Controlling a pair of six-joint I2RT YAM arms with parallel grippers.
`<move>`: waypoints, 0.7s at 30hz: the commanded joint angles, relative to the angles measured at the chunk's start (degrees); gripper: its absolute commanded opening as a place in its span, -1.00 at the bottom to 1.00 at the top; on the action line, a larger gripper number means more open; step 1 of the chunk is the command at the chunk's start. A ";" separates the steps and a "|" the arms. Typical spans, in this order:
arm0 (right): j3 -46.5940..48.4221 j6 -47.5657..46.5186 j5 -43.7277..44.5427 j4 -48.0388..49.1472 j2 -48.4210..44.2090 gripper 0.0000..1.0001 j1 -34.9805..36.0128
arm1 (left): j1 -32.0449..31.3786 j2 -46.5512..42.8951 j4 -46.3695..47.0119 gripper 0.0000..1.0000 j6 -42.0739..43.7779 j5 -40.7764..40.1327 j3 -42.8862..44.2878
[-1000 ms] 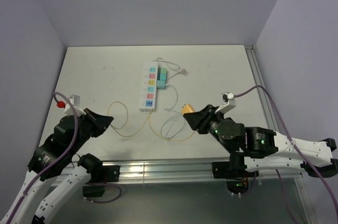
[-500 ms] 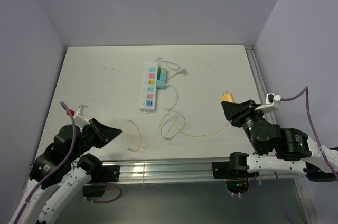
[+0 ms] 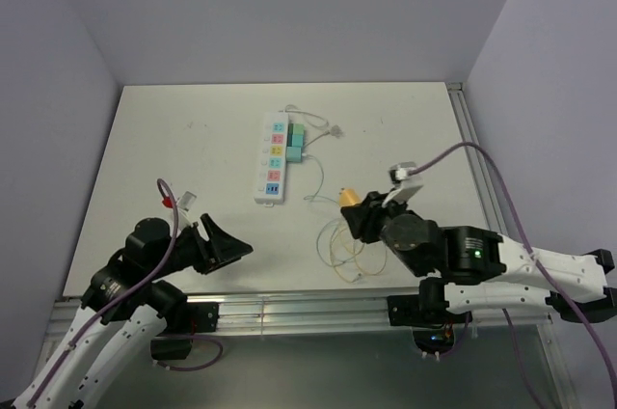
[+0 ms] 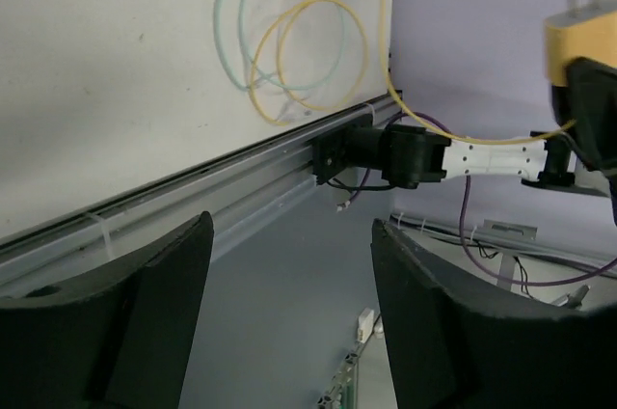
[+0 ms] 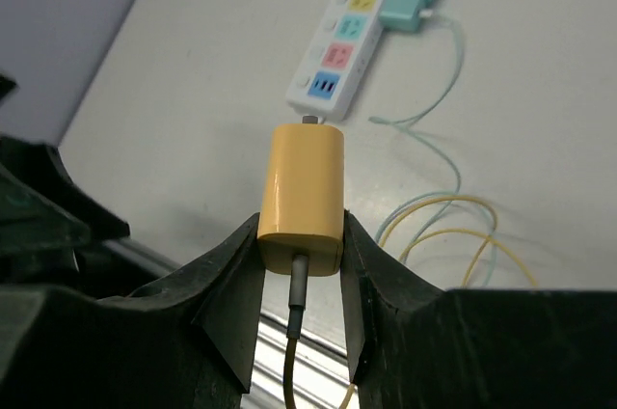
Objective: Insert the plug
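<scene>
A yellow plug point(image 5: 302, 192) is clamped between my right gripper's point(image 5: 302, 240) fingers, prongs pointing at the blue end socket point(image 5: 326, 86) of the white power strip point(image 5: 349, 33). In the top view the plug point(image 3: 349, 197) hangs right of the strip point(image 3: 273, 158), about a hand's width from it. Its yellow cable point(image 3: 342, 247) lies coiled on the table below it. My left gripper point(image 3: 231, 239) hovers at the near left, open and empty. In its wrist view the fingers point(image 4: 116, 322) stand wide apart over the table's front edge, with the plug point(image 4: 576, 42) visible at the far right.
Two teal plugs point(image 3: 298, 139) sit in the strip's right side, and one thin pale cable trails toward the yellow coil. An aluminium rail point(image 3: 289, 311) runs along the table's near edge. Purple walls close in the back and both sides.
My right gripper swung from the right side back toward the strip with the plug, and the cable bunched into loops. My left gripper moved right and opened.
</scene>
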 commanded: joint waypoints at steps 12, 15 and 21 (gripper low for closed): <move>0.23 -14.88 -50.68 20.66 8.57 -1.00 -3.96 | 0.04 3.14 32.57 0.46 4.67 22.28 4.67; -0.66 -14.18 -56.13 22.95 9.53 -1.00 -5.19 | 0.04 4.81 33.57 0.45 5.09 23.53 3.95; -3.99 -12.60 -65.97 30.32 9.89 -1.00 -7.39 | 0.04 6.57 37.25 0.47 5.89 26.69 3.68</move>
